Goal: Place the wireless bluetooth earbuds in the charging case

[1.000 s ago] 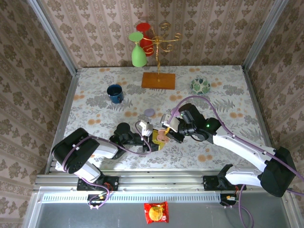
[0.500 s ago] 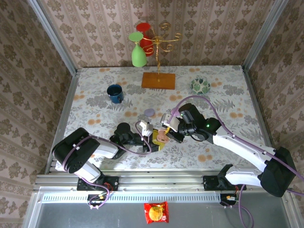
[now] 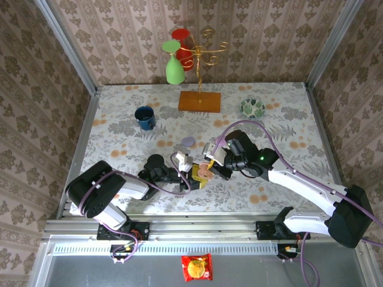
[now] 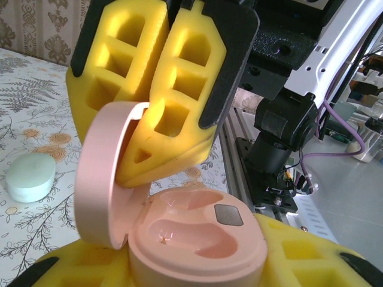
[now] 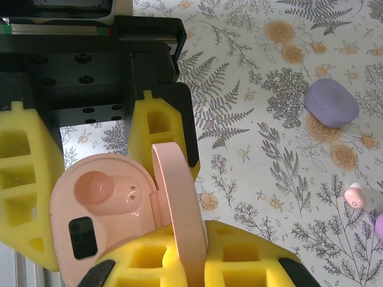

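Covering case [image 5: 99, 197] lid (pink): right gripper [image 5: 192, 242]

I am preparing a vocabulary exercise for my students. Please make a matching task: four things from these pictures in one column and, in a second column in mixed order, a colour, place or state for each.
Column one
1. charging case
2. earbud
3. cup
4. glass

Column two
A. dark blue, standing upright
B. pink, open and empty
C. green, upside down on the stand
D. tiny, pink, lying loose on the tablecloth

Pairs: 1-B, 2-D, 3-A, 4-C
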`<action>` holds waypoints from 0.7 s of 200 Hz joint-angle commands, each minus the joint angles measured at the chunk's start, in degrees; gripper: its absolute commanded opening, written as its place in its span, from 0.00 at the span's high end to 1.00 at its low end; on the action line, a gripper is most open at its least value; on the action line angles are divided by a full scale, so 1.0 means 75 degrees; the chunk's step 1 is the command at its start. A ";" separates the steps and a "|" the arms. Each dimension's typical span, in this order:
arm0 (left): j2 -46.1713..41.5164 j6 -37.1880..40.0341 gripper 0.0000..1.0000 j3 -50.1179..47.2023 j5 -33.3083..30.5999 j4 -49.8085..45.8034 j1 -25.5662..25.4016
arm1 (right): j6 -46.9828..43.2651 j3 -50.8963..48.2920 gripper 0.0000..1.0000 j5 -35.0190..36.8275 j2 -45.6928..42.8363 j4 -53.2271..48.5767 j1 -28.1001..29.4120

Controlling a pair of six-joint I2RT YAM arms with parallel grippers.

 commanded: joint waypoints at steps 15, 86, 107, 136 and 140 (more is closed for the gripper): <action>0.0035 0.0129 0.63 0.0008 0.0138 0.0213 0.0017 | 0.0114 -0.0037 0.91 -0.0029 -0.0199 0.0157 0.0045; -0.0006 0.0115 0.63 0.0036 0.0093 0.0232 0.0619 | 0.0908 -0.0250 0.16 -0.0290 -0.0945 0.0789 0.0041; -0.0005 0.0049 0.63 0.0145 0.0029 0.0243 0.0929 | 0.1194 -0.0440 0.14 -0.0100 -0.1322 0.1119 0.0047; -0.0152 0.0078 0.63 0.0219 0.0045 0.0237 0.1223 | 0.1773 -0.0776 0.14 0.0447 -0.1973 0.1607 0.0019; -0.0168 0.0099 0.63 0.0210 0.0040 0.0241 0.1257 | 0.1892 -0.0844 0.14 0.0538 -0.2095 0.1694 0.0013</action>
